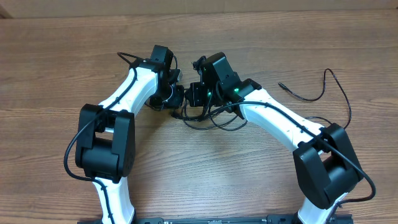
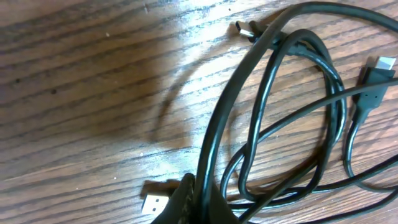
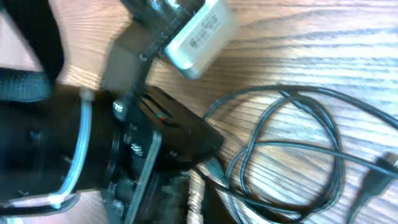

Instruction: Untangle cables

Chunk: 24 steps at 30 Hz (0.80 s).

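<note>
Black tangled cables, three plug ends

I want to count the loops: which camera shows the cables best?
The left wrist view: the cables lie close and sharp, loops and plugs clear. The right wrist view is blurred and half blocked by the left arm. Overhead, the arms hide most of them.

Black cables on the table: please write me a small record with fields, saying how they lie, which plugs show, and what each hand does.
surface: brown wooden table
cables: thin black cables, overlapping loops, tangled
plugs visible: flat silver-tipped plug; black plug; round metal plug
left hand: shut on one cable
right hand: beside the tangle, nearly shut, starting to open
</note>
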Motion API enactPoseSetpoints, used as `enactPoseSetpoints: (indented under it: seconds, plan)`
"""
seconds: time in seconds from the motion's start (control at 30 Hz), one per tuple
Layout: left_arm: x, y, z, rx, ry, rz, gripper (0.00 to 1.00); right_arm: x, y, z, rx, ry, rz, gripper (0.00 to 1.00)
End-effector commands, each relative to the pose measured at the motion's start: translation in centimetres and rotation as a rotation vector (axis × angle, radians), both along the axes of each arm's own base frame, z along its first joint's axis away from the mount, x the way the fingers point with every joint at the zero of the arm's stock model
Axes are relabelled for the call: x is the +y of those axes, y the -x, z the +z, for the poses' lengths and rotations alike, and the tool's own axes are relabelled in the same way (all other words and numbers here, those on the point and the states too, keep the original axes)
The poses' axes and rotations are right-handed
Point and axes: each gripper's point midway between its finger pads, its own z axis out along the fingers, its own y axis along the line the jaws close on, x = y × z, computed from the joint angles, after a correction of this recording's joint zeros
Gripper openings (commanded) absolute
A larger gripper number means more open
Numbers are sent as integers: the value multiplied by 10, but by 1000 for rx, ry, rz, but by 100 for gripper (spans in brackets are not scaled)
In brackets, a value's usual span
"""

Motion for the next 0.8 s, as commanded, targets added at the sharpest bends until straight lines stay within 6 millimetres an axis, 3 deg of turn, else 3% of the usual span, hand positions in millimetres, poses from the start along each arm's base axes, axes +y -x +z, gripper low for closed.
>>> enactPoseSetpoints:
  seconds: [0.0, 0.13, 0.43, 0.5, 0.67, 0.77]
  plan:
    - [-3, -7, 5, -21, 8, 5, 6, -1, -3, 2, -30, 15, 7, 18]
    - [-3, -7, 5, -21, 8, 6, 10, 3, -1, -13, -23, 46, 4, 31]
    - [-2, -2, 4, -10, 2, -30, 8, 10, 3, -68, 98, 77, -54, 33]
    - [-1, -1, 4, -12, 0, -53, 8, 11, 1, -76, 125, 68, -86, 38]
    - [-12, 3, 7, -17, 60, -145, 5, 14, -3, -85, 116, 63, -84, 56]
    - [-24, 6, 11, -19, 138, -200, 4, 15, -5, -84, 110, 58, -84, 57]
